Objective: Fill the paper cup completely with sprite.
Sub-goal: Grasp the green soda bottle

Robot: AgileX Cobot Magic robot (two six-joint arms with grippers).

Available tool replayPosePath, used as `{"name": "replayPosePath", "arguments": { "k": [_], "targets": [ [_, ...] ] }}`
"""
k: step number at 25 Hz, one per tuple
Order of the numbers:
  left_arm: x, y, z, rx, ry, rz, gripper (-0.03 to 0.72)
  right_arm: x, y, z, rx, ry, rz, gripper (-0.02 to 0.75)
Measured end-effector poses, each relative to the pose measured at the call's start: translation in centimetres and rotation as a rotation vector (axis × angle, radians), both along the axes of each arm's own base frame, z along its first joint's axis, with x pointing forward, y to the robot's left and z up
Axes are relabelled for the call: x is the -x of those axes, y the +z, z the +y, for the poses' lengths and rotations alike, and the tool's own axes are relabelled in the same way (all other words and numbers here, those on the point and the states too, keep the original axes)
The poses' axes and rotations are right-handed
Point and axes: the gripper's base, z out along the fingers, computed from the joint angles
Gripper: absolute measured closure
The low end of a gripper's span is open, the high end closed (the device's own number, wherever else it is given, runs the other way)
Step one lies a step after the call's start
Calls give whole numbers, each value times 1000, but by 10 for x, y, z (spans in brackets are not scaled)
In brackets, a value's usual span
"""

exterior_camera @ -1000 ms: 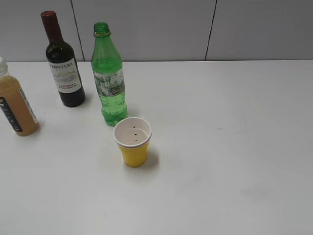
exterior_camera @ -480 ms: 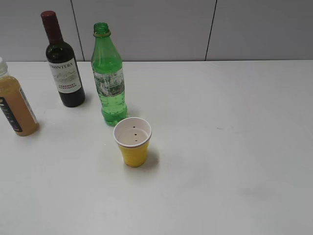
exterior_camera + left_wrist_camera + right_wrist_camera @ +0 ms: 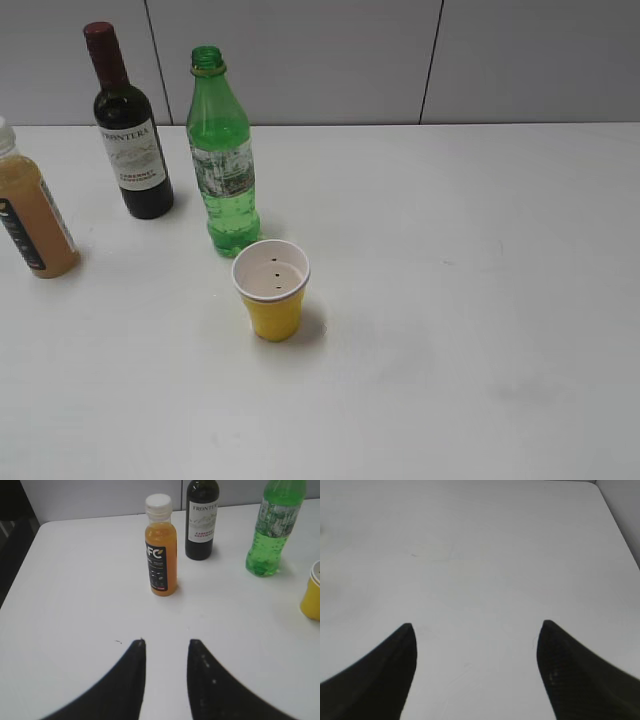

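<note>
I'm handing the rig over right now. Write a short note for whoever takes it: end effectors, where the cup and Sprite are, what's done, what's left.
Left end effector: empty, fingers slightly apart, above the white table, short of the orange juice bottle with a white cap.
Right end effector: open wide, empty, over bare table.
Green translucent plastic Sprite bottle: upright, uncapped, untouched, beside the dark wine bottle with a white label.
Small yellow paper cup with a white interior: upright just in front of the Sprite bottle, empty.
Done: nothing.
Left: grasp the Sprite bottle, pour until the cup is full.
</note>
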Motion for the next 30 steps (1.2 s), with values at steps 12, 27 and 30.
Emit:
{"name": "replayPosePath", "arguments": {
  "k": [12, 27, 30],
  "targets": [
    [0, 0, 0, 0, 0, 0, 459, 0, 0, 0, -2, 2, 0, 162],
    [0, 0, 0, 0, 0, 0, 459, 0, 0, 1, -12, 8, 0, 162],
    [0, 0, 0, 0, 0, 0, 459, 0, 0, 1, -12, 8, 0, 162]
  ]
}}
